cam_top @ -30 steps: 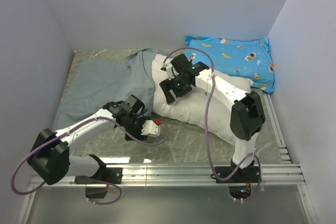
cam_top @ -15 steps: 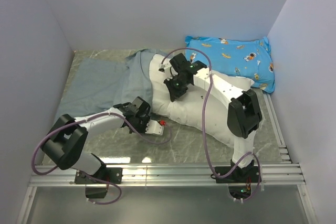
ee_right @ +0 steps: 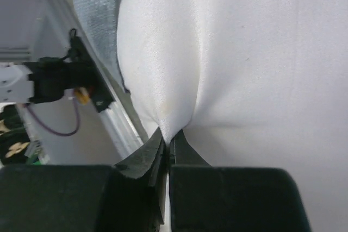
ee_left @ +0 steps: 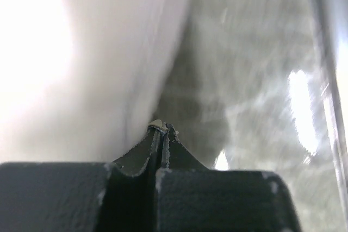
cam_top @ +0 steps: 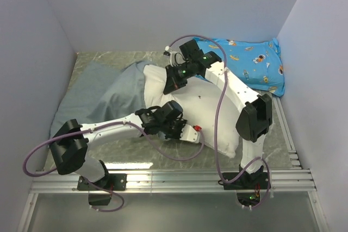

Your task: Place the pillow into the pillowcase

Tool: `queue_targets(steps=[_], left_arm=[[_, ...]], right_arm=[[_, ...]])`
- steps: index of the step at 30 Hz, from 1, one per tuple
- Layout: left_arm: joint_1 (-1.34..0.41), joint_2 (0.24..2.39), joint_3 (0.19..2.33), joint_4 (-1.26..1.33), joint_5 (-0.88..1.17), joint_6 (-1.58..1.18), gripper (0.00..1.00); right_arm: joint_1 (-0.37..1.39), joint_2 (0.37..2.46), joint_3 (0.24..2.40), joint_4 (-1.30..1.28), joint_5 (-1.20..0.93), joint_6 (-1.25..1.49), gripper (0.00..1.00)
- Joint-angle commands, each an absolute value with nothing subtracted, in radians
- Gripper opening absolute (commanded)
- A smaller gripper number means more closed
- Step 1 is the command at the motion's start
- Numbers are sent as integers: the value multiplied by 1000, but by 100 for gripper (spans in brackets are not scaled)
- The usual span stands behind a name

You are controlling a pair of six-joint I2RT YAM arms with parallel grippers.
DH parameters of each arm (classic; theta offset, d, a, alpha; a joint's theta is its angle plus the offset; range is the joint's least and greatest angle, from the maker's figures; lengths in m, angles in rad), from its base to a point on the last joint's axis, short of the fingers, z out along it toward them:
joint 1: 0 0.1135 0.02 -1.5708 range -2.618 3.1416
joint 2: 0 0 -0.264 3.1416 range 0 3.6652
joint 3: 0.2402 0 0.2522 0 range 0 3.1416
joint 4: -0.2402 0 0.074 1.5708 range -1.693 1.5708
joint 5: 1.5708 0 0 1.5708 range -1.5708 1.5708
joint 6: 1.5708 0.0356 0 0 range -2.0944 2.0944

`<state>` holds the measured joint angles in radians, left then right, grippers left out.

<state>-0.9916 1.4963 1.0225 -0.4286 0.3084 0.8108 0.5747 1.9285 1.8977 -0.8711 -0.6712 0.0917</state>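
Grips have just formed: the right tool (ee_right: pixel 168 137) now pinches a fold of the pillow (cam_top: pixel 212 112), and the left tool (ee_left: pixel 161 127) has closed at its near edge, catch unclear. The pillow has slid left against the bunched pillowcase (cam_top: pixel 103 93), so insertion is likely beginning.

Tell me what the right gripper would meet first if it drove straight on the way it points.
The pillow: the right gripper is shut on a pinch of its white fabric, so going straight on would likely press into the pillow's bulk at once.
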Motion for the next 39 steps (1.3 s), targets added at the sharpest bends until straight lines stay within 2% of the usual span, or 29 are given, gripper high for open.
queue_targets(steps=[1,4,5,6,7,9,10,13,14,16,17,19,20,22,24,29,34,37,38,39], left_arm=[[-1069,1483,1068,-295,411,651,0],[-1097,1488,1036,-235,403,603,1],[-1103,1483,1026,-233,400,597,4],[-1111,1476,1029,-270,408,578,10],[-1111,1444,1038,-293,420,562,25],[-1111,1389,1081,-384,478,508,37],[-1111,1320,1097,-420,504,502,46],[-1109,1177,1152,-513,538,416,59],[-1108,1149,1164,-525,526,384,60],[-1069,1096,1199,-567,488,293,63],[-1043,1083,1213,-575,471,260,63],[-915,1065,1239,-572,462,163,63],[-857,1065,1259,-557,465,129,63],[-663,1100,1287,-519,454,36,65],[-527,1150,1353,-463,421,6,65],[-423,1422,1525,-408,278,27,67],[-381,1717,1716,-465,163,121,70],[-339,1869,1859,-562,150,121,70],[-330,1899,1917,-587,147,123,70],[-313,1923,1934,-607,152,126,70]], right_arm=[[581,1957,1867,-793,-853,175,0],[580,1954,1726,-752,-899,176,0],[578,1951,1686,-741,-902,172,0],[580,1947,1613,-721,-905,158,0],[581,1945,1582,-716,-897,149,0],[581,1942,1514,-690,-893,120,0],[581,1937,1456,-678,-887,109,0],[592,1924,1392,-673,-870,59,0],[601,1921,1388,-679,-867,42,0],[604,1901,1391,-716,-851,9,12],[603,1888,1394,-722,-836,8,26],[601,1821,1396,-723,-792,-23,45],[600,1765,1397,-724,-754,-29,60],[598,1708,1404,-727,-717,-40,72],[586,1640,1434,-747,-652,-61,74],[503,1572,1509,-697,-508,-38,74],[472,1695,1664,-663,-274,-29,77],[474,1833,1797,-707,-264,-25,80],[472,1894,1828,-719,-293,-25,87],[469,1922,1879,-748,-325,-22,88]])
